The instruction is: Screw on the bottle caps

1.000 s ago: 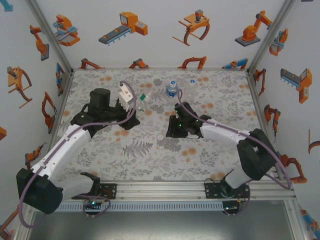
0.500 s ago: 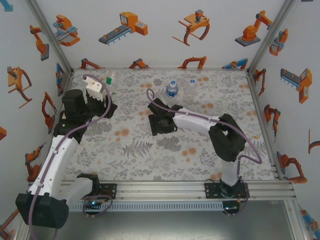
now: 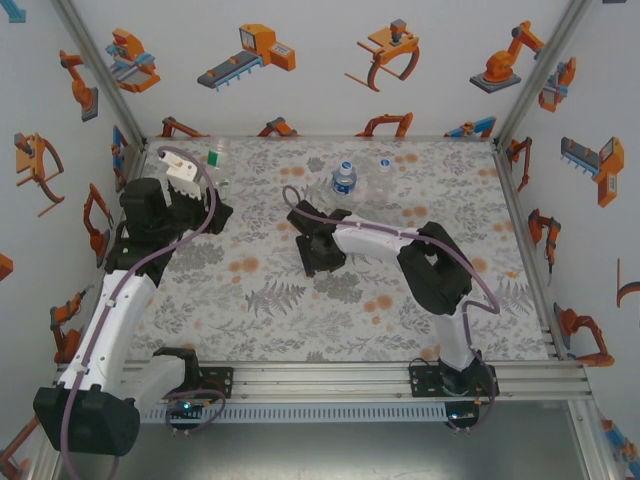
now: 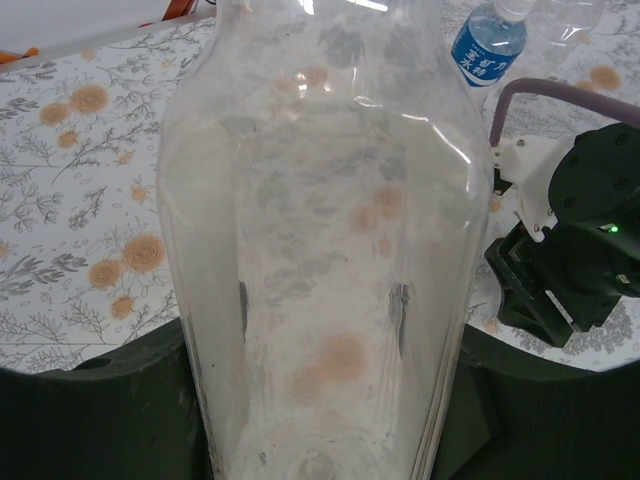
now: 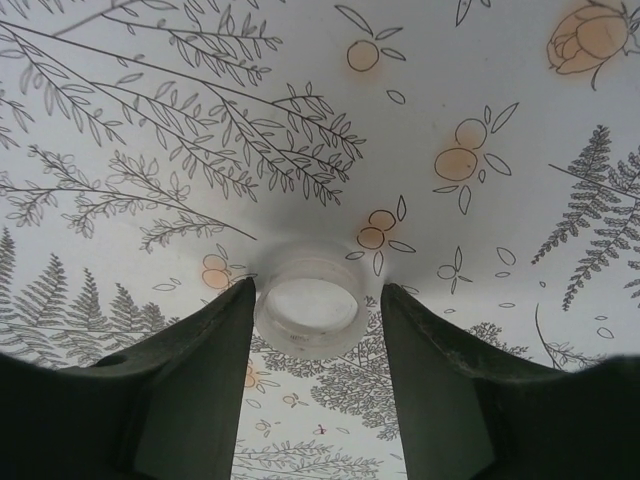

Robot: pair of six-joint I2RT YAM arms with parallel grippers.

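My left gripper (image 4: 320,420) is shut on a plain clear bottle (image 4: 320,220), whose body runs up between the dark fingers (image 4: 100,420). From above, that gripper (image 3: 212,200) holds the bottle (image 3: 220,165) at the back left. My right gripper (image 5: 318,290) is open, low over the table, with a white bottle cap (image 5: 308,310) lying open side up between its fingers. The left finger touches the cap; the right one stands apart. From above, the right gripper (image 3: 322,258) is mid-table. A blue-label bottle (image 3: 344,178) and another clear bottle (image 3: 382,170) stand at the back.
The floral table cover (image 3: 280,310) lies under everything. Frame posts and printed walls close in the left, right and back sides. The right arm's wrist (image 4: 575,255) sits close to the right of the held bottle; the blue-label bottle (image 4: 488,45) stands beyond it.
My left arm swung the held bottle from mid-table to the back left. My right gripper moved left to the table's middle, and its arm folded in.
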